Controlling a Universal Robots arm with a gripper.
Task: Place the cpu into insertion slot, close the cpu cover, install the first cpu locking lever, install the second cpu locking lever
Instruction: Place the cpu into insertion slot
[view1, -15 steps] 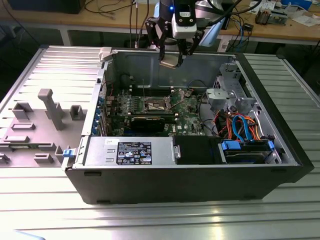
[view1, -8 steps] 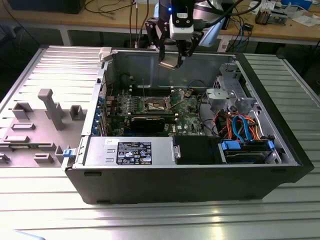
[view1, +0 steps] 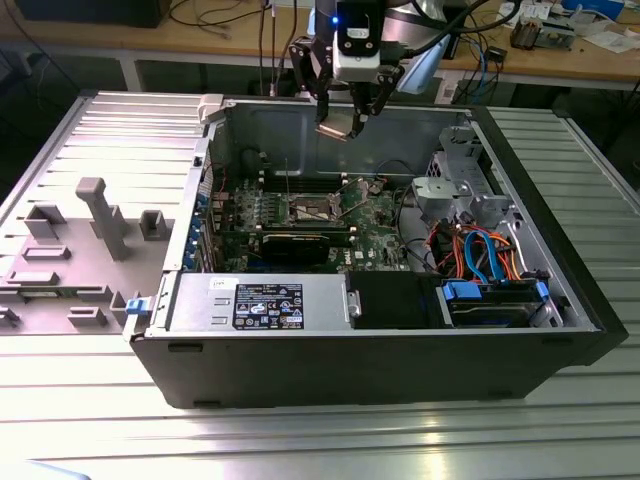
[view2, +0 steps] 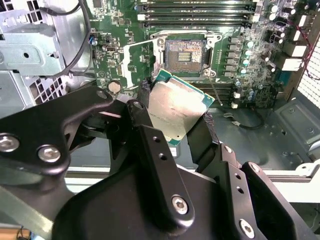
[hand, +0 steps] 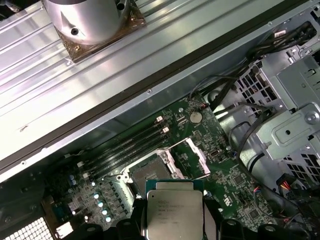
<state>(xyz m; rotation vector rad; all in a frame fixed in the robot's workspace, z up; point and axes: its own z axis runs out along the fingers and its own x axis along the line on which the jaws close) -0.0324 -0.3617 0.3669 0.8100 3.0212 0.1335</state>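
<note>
- Dull silver metal on top and green at the edges, the cpu (view2: 177, 107) sits clamped between the two black fingers (view2: 201, 136) of the gripper (view2: 175, 114). It is held by opposite edges and tilted.
- Beyond the fingertips and apart from the chip, the insertion slot (view2: 184, 54) lies bare, with its contact field exposed inside the dark rim.
- The cpu cover (view2: 134, 64) is swung open at one side of that slot, off the socket.
- The green motherboard (view2: 112, 30) spreads around the slot. On the side of the slot away from the fingers, the long black memory slots (view2: 200, 14) run in a row.
- Seen from the room, the fingers hang over the open computer case (view1: 400, 370), clear above the board.
- The grey power supply box (view1: 262, 305) lies along the case's near wall, well apart from the fingers.
- The case rests on its side on a ribbed metal table (view1: 300, 440).
</note>
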